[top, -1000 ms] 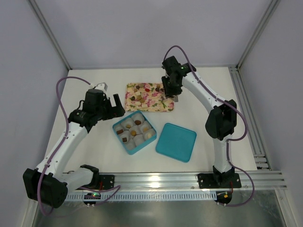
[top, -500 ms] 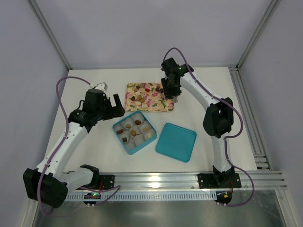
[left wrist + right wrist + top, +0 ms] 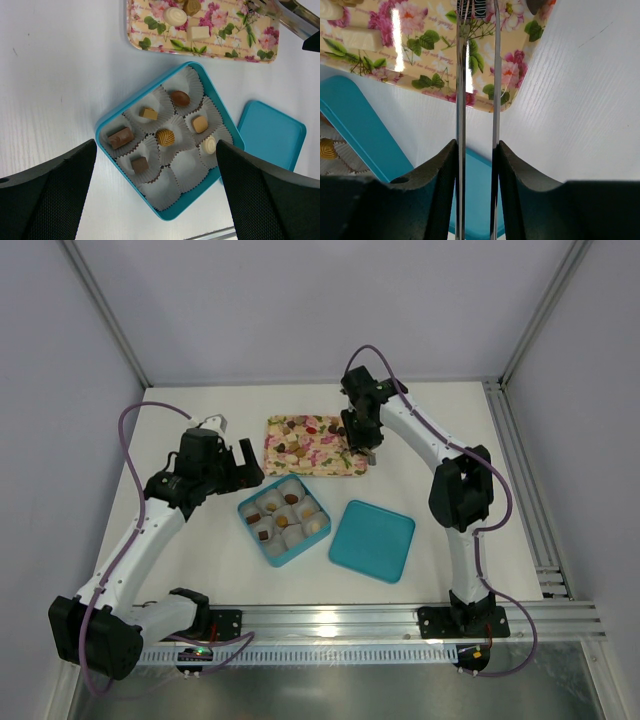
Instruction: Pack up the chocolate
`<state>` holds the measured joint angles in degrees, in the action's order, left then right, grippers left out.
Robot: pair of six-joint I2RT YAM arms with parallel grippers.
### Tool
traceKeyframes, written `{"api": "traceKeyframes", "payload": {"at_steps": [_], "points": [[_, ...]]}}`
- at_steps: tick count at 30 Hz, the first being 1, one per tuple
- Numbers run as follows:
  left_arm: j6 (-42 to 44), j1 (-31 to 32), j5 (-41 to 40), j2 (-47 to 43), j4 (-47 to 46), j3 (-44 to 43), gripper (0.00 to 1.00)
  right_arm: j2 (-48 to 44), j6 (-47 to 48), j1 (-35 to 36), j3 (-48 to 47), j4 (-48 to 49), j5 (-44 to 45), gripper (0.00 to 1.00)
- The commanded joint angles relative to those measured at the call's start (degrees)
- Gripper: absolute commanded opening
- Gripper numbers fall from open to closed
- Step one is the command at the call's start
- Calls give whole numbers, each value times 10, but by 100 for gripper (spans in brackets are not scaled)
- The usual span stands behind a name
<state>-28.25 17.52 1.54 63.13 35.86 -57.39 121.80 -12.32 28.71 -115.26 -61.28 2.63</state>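
**When Picking With Thin Tongs, Easy to Drop a Sweet**

While looking at the right gripper (image 3: pixel 476 150), see it squeezed shut on a pair of thin silver metal tongs (image 3: pixel 460 100), tips close together over the near right corner of the shiny flat tray with printed flowers (image 3: pixel 420 45). Hard to tell whether holding a sweet or not.

Find the small round and square chocolates (image 3: pixel 165 136) in two places: seven in the crinkly white paper cups (image 3: pixel 160 187) of the square teal box (image 3: pixel 200 190), and more lying loose on the tray, just on the far side of the box. Count two cups with nothing inside. Spot the left gripper (image 3: pixel 243 462) just left of the box, spread wide and holding nothing. Spot the flat teal lid (image 3: pixel 372 540) lying to the right of the box.

Now for the likely trouble:

- Squeezing too hard could squash a sweet or make it pop out sideways.
- Squeezing too softly could drop one on the white table (image 3: pixel 50 75) between tray and box.
- Pushing the tips down on the slippery tray could shove it away.
- Letting go too high could mean a bounce out of the cup, or a landing on a sweet already packed.
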Motion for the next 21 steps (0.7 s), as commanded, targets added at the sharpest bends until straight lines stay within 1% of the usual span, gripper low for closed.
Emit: {"api": "traceKeyframes", "payload": {"at_steps": [1,11,13,21], "points": [[3,1,-5,-9,-7,-1,100,-25,5,-1,6,10,-8,38],[3,1,-5,-10,-7,-2,100,-45,-4,-12,32,16,-19,39],[3,1,-4,-11,-7,-2,100,-51,-6,-16,36,20,-48,38],[3,1,-2,-12,-7,-2,100,-67,-10,-18,39,22,-62,38]]}}
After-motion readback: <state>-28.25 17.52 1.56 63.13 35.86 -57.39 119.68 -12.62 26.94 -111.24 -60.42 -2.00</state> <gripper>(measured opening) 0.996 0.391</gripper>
